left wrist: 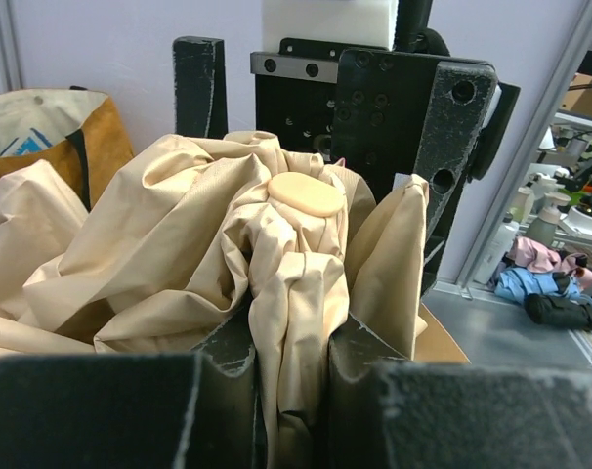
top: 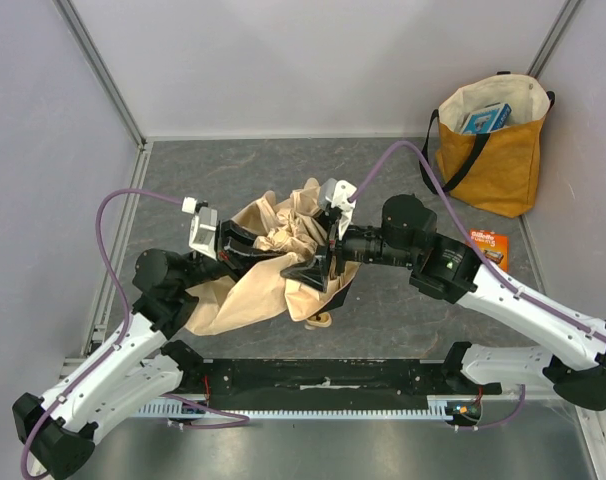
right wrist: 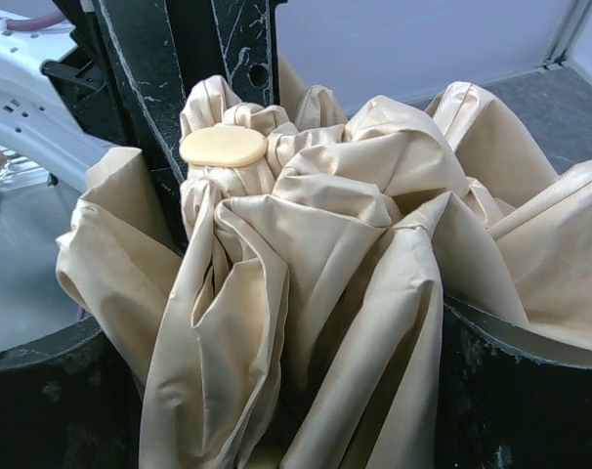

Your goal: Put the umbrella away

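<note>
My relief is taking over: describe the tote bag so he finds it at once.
Look to the table's far right corner. The tote bag stands there upright, mustard-yellow with black straps, unlike the small orange packet lying flat beside it.

We log the umbrella (top: 273,250) fabric as plain pale beige-cream. Tote bag (top: 498,165) at two o'clock — mustard yellow, black straps, cream lining. Table (top: 403,320) mottled dark grey — cables (top: 101,240) purple.
</note>
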